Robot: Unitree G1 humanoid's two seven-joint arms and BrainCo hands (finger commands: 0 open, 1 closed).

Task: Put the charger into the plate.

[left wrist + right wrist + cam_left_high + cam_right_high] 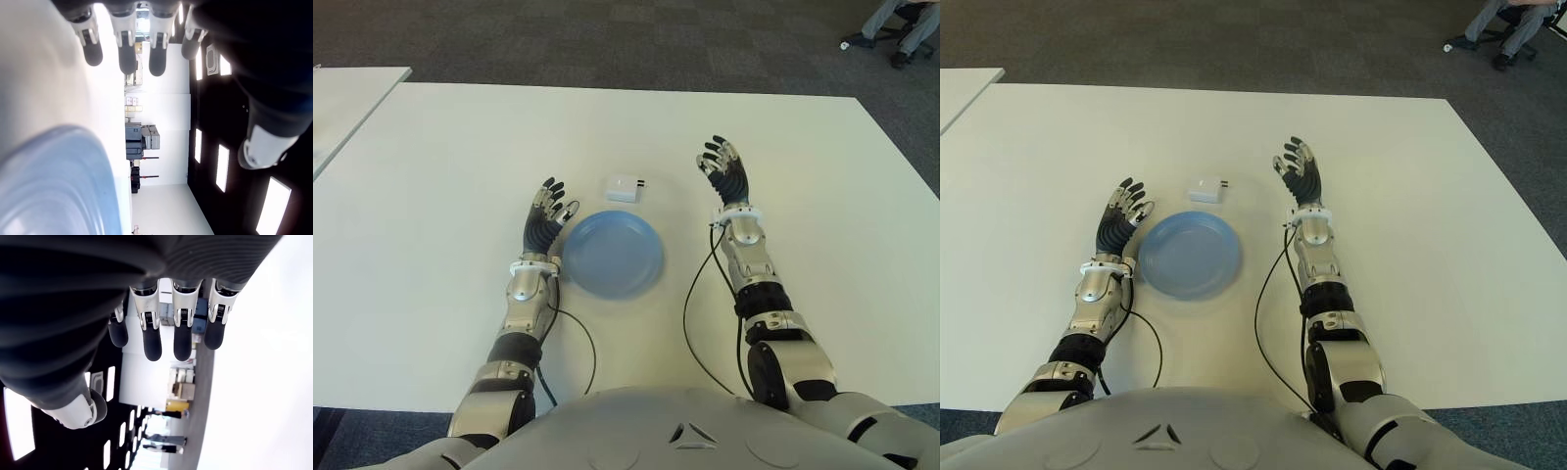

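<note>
Small white boxy charger (625, 187) sitting just beyond blue plate (612, 254); prongs barely showing. Left hand (546, 217) and right hand (724, 171) flanking, fingers spread, gripping nothing.

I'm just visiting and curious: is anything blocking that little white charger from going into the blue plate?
Nothing visible does. The small white charger lies on bare white table just beyond the round blue plate, which holds nothing. Both hands, left and right, are open beside them.

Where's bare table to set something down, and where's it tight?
Bare table lies right of the right robot hand, left of the left robot hand, and beyond the charger. It is tight in the middle: the blue plate fills the gap between both open hands, charger just beyond its rim.
</note>
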